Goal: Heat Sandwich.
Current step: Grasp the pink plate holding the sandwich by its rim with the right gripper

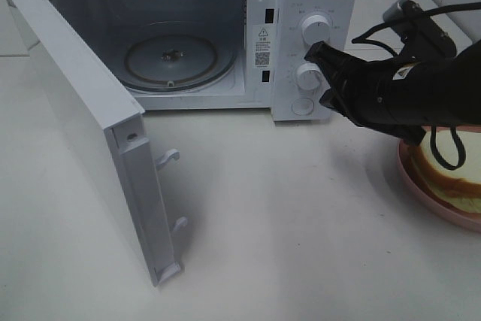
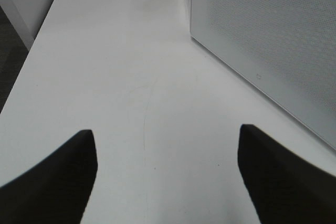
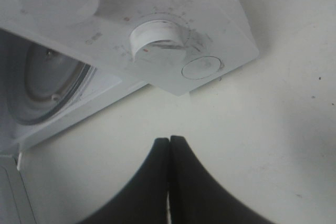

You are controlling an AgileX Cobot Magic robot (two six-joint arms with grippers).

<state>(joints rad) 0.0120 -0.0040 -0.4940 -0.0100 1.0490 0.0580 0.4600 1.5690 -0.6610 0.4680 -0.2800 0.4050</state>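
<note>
Right now the sandwich point(image 1: 451, 163) sits on its pink plate point(image 1: 428, 197) at the right edge of the high view, partly under your right arm point(image 1: 421, 92). It is not yet in the microwave point(image 1: 331, 5), whose door point(image 1: 68, 110) hangs open over a bare turntable point(image 1: 178, 58). Watch that arm: I judge a low swing could clip the bread or shove the plate. Your right gripper point(image 1: 312, 52), fingers pressed together and empty, points at the lower knob point(image 1: 308, 75), well apart from the sandwich behind it. Your left gripper point(image 2: 167, 129), jaws spread and holding nothing, hovers over the table point(image 1: 301, 223) beside the door.
</note>
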